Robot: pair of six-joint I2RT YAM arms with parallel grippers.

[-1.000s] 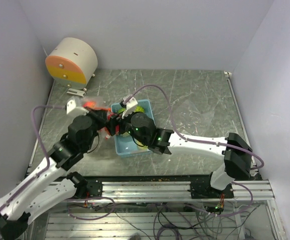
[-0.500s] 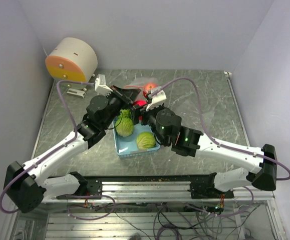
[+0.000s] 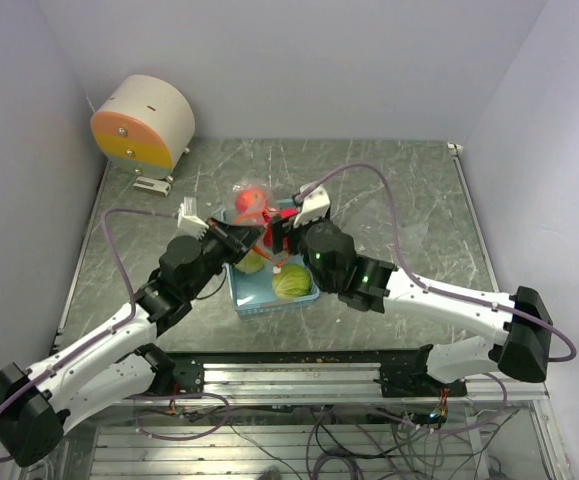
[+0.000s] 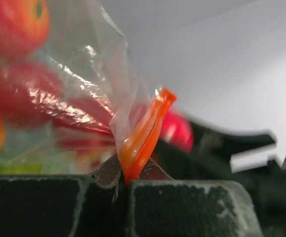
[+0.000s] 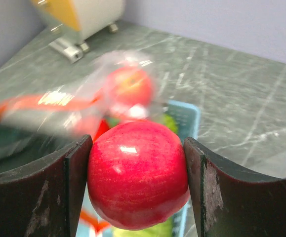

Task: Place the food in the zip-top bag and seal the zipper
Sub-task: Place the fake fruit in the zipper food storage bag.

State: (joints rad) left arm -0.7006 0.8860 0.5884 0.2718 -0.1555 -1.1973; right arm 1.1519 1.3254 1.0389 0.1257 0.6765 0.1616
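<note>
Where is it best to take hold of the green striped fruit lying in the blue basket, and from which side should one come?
Grip the green striped fruit across its widest middle, coming from straight above. It is round, so any diameter should hold. It sits low inside the blue basket, whose walls stand around it and would likely block a tool coming from the side.

The grey marbled counter [image 3: 409, 190] carries a light blue basket [image 3: 252, 298] (near its middle) and a cream, orange-faced drum [image 3: 154, 115] at its far-left corner.
</note>
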